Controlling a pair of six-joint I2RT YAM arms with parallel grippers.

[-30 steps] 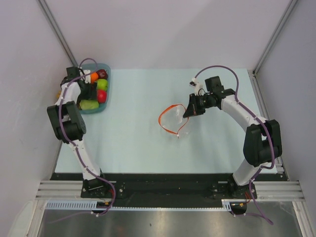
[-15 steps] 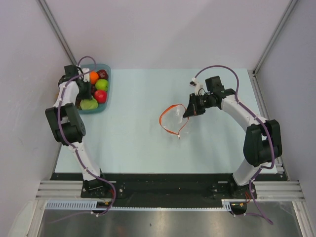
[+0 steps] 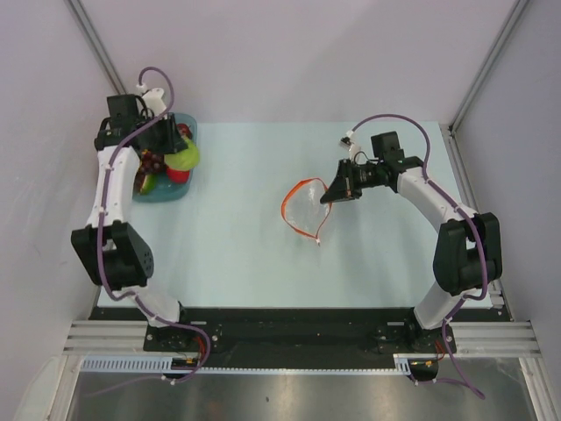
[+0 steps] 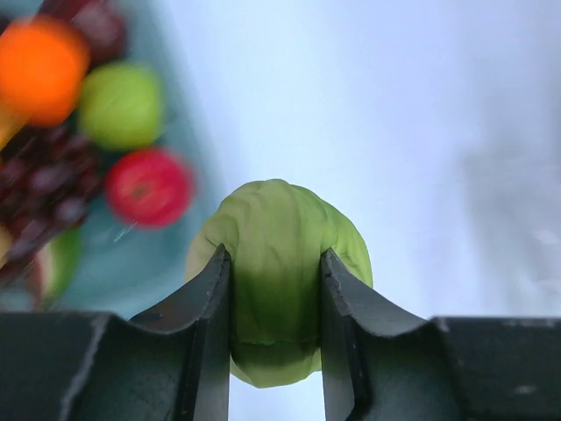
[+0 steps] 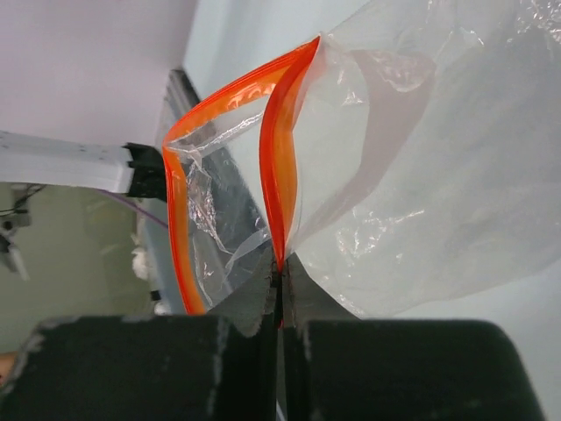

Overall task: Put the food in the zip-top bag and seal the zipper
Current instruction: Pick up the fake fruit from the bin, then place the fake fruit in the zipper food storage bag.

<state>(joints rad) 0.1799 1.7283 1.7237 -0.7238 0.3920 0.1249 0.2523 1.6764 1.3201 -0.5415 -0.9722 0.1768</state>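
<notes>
- The wrinkled green toy [image 3: 186, 158] could be dropped short of the zip-top bag [image 3: 308, 206] if its glossy skin slips between the jaws during the carry.
- The bag mouth (pinned at one side only) could sag shut, as the pouch is floppy.
- The left gripper [image 4: 274, 263] is clamped on the green toy, raised above the tray [image 3: 166, 196] edge; the right gripper [image 5: 280, 265] is pinched on the zipper [image 5: 279, 158] near the middle of the table [image 3: 237, 254], well apart.

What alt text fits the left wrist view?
The left tool clamps a wrinkled green toy fruit at centre frame, above the pale table. Blurred behind at left, a teal tray holds an orange, a green apple, a red apple and dark grapes.
</notes>
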